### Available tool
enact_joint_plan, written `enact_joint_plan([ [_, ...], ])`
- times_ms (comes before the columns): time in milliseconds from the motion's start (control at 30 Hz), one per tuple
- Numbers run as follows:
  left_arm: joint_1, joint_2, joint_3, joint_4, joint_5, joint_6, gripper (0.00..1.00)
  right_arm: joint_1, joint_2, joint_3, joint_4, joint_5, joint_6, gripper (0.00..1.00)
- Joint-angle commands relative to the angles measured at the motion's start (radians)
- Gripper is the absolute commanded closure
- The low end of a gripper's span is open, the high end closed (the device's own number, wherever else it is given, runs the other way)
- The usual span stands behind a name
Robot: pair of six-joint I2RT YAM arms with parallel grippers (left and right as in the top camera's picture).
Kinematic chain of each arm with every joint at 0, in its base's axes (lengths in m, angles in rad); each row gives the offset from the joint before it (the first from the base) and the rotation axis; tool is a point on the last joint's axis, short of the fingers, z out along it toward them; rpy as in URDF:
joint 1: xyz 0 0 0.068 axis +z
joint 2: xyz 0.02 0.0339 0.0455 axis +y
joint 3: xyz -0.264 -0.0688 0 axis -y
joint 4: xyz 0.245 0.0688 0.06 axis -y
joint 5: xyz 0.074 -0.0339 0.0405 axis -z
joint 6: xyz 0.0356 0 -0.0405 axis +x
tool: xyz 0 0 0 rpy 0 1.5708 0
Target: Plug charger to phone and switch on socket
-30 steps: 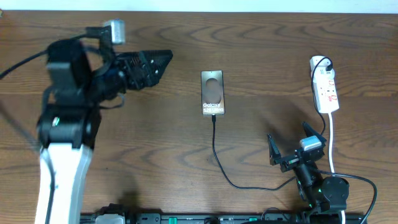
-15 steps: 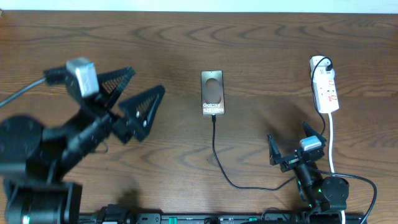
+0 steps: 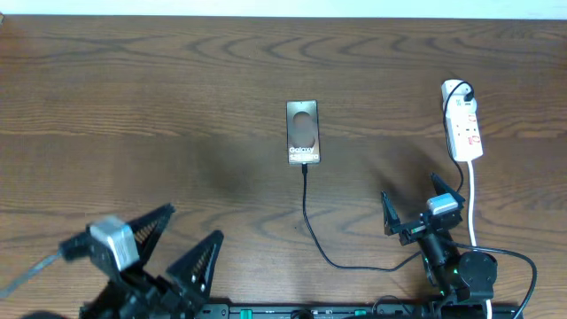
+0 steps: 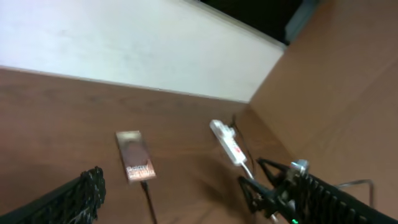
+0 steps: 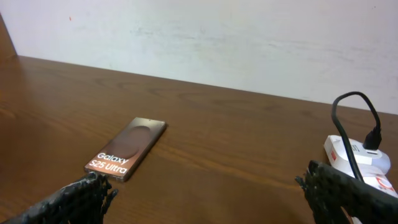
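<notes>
Black charger cable looks seated in the Galaxy phone at frame centre, so I'd bring my right hand, released like the left hand, squarely onto the switch of the white power strip, upper right.

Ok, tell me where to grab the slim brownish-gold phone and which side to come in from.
Take the slim brownish-gold phone across its long edges, coming down from above. It lies flat on the wooden table, so only those thin sides offer purchase. Probably grip the far half, since the thin black cable meets its near short end.
</notes>
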Motion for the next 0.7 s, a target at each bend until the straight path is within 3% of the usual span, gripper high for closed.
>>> enact_joint_plan([
  [0,0.003,-0.126,-0.135,0.0,-0.116,0.025,0.02,-0.003,-0.006,-0.001,-0.005,-0.006,-0.013,0.01],
  [167,0.003,-0.27,-0.32,0.019,-0.199,0.025,0.02,-0.003,-0.006,-0.001,-0.005,-0.006,-0.013,0.01],
  [333,0.003,-0.336,-0.5,0.209,-0.331,0.025,0.02,-0.003,-0.006,-0.001,-0.005,-0.006,-0.013,0.01],
  [433,0.002,-0.339,-0.602,0.418,-0.418,0.025,0.02,-0.003,-0.006,-0.001,-0.005,-0.006,-0.013,0.01],
  [533,0.002,-0.339,-0.734,0.747,-0.515,0.027,0.02,-0.003,-0.006,-0.001,-0.005,-0.006,-0.013,0.01],
  [667,0.002,-0.339,-0.881,1.073,-0.526,0.103,0.02,-0.003,-0.006,-0.001,-0.005,-0.006,-0.013,0.01],
])
